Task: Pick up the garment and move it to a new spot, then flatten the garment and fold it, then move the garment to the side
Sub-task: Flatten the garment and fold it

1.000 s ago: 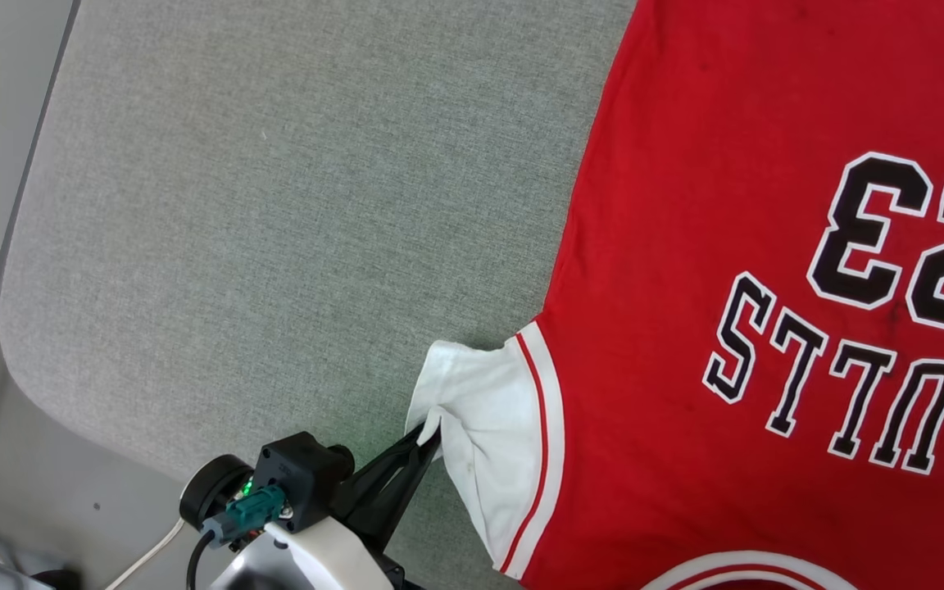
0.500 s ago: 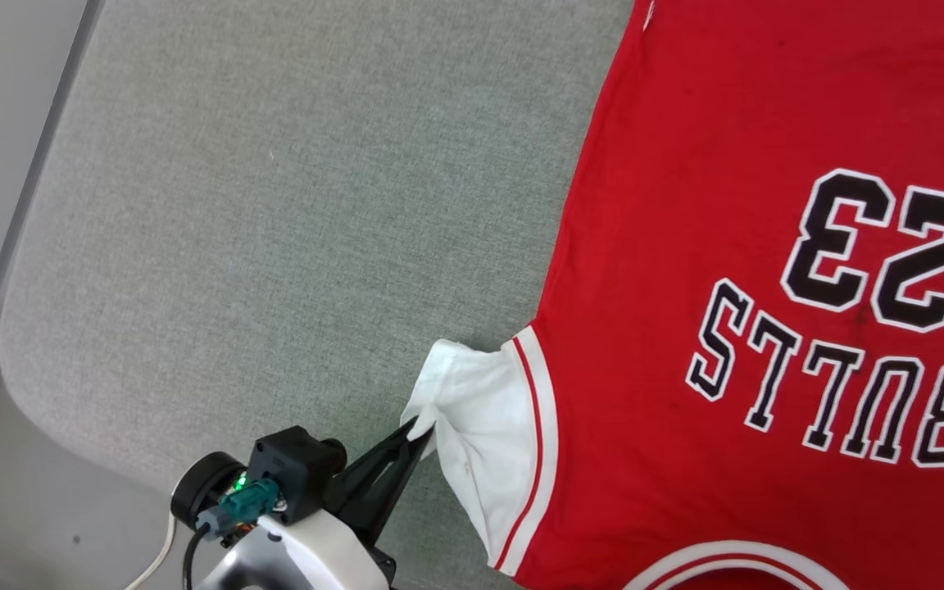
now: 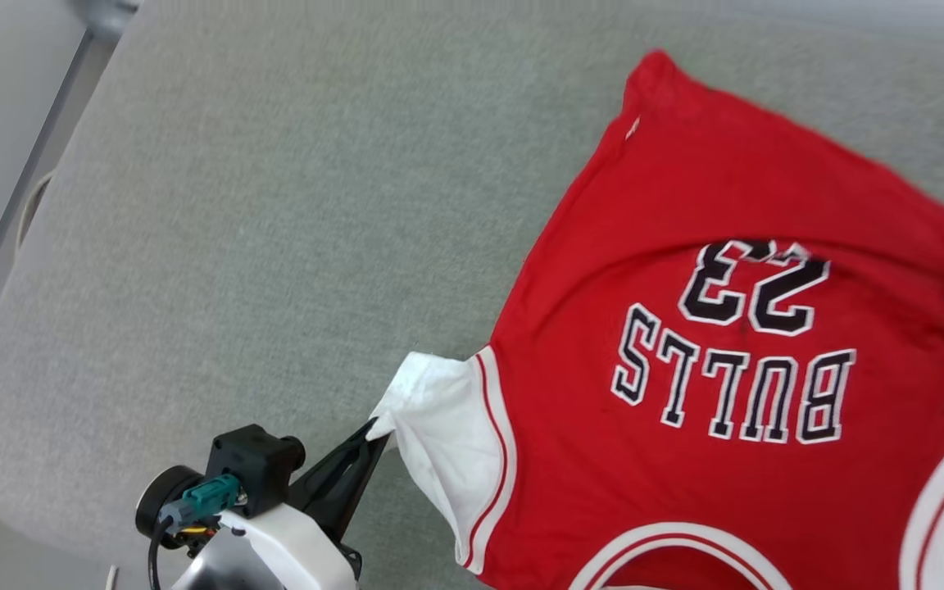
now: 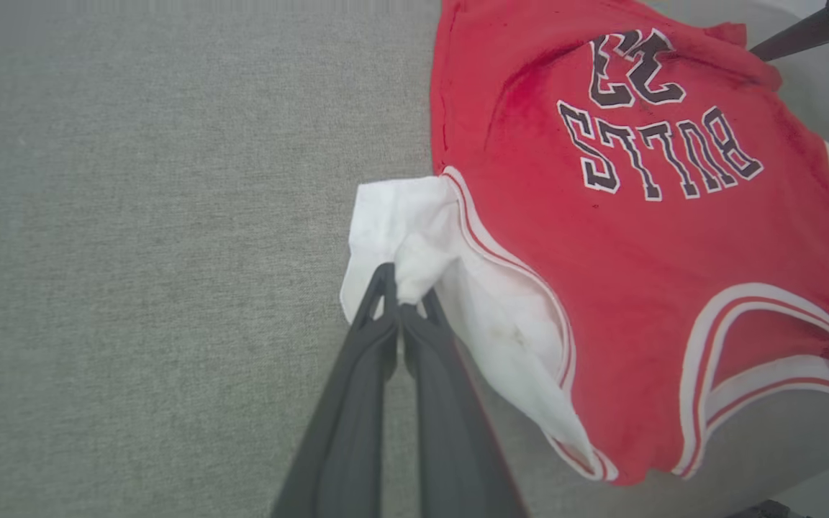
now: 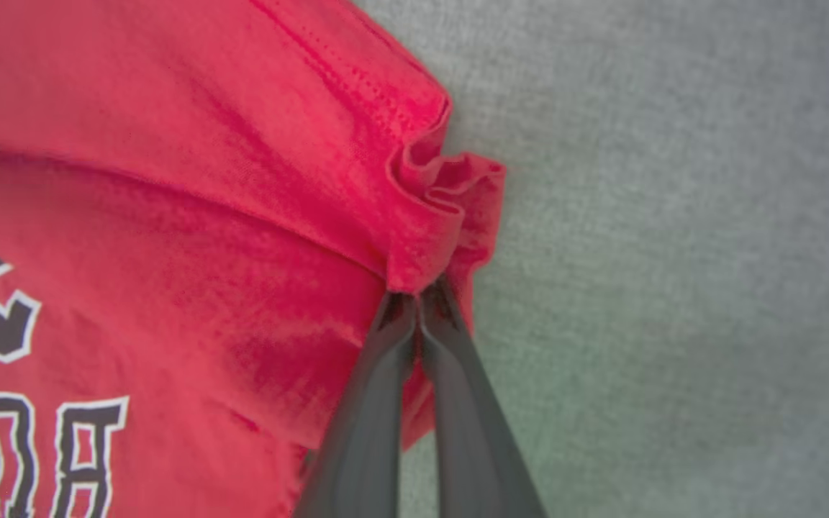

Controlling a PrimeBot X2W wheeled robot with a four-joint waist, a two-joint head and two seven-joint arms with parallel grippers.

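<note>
Shirt (image 3: 587,475): red, lettering up, laid on grey pad (image 3: 275,205), rumpled across the numerals; white sleeve (image 3: 435,410) is pinched by left gripper (image 3: 372,428).

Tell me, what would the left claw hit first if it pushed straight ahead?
The white sleeve of the garment: the left gripper is shut on its edge, so more sleeve cloth likely comes first.

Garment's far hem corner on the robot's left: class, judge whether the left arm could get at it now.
Probably not: the left gripper is shut on the white sleeve, though only bare grey surface lies before that corner.
</note>
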